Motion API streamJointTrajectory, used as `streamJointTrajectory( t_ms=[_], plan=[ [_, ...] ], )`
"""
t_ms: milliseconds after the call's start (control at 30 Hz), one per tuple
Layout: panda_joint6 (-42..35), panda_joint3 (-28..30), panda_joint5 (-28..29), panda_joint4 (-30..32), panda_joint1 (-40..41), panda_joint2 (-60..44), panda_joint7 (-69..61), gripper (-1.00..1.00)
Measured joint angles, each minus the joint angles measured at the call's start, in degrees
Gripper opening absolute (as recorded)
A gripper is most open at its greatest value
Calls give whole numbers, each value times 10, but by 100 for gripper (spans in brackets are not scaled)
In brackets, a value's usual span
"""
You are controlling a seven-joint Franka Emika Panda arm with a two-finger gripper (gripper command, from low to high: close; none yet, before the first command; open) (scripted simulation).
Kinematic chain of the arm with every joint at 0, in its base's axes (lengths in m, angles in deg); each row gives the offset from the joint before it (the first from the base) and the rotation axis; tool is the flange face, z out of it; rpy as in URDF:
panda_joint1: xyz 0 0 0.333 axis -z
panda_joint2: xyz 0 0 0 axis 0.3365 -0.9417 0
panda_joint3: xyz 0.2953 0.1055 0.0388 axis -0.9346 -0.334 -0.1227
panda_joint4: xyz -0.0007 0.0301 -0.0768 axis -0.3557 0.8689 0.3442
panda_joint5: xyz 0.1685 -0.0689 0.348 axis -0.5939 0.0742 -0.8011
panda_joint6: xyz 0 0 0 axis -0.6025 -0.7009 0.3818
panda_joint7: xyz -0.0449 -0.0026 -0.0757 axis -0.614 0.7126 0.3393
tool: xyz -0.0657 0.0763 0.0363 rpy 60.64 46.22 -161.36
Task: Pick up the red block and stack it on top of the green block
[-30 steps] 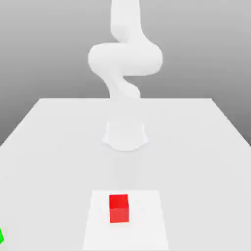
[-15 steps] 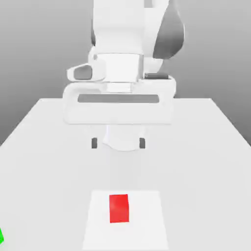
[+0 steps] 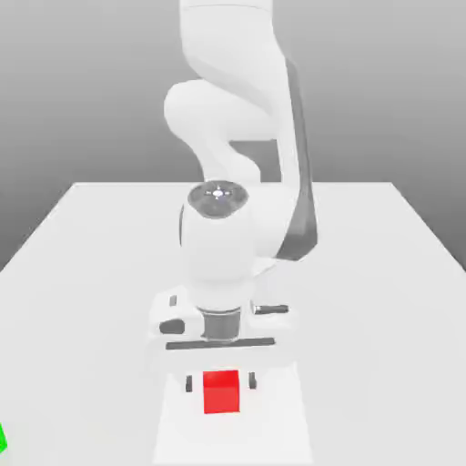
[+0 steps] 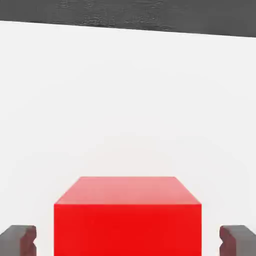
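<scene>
**Claw down over the red block, grip not yet made**

Start at the exterior view's left edge: the green block (image 3: 2, 440) shows as a sliver at the corner of the bench (image 3: 382, 273), at about 8 o'clock from the red block (image 3: 220, 393) and well apart from it.

Move to the centre. A second ago the arm was folded high and the red block sat alone on its pale square patch (image 3: 273, 428). Now the arm has swung down and the claw (image 3: 219, 382) points straight at the bench with the block between its fingers.

In the hand view, the dark fingers (image 4: 20, 240) stand at 9 and 3 o'clock of the red block (image 4: 127, 215), with bare bench showing on each side. So read the claw as wide and holding nothing yet.

For the task, this means the approach looks finished and closing is likely your next step.

The block is a cube, so it has no long axis to line up with. It sits flat and square, its side faces turned toward the two fingers.
</scene>
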Motion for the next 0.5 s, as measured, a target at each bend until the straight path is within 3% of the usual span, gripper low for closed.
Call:
streamJointTrajectory(
  t_ms=[133, 333, 500],
  plan=[
    [-1, -1, 1, 0, 1, 1, 1, -100],
    [-95, 3, 13, 15, 1, 111, 11, -100],
    [-153, 41, -2, -69, 44, 83, 108, -100]
  ],
)
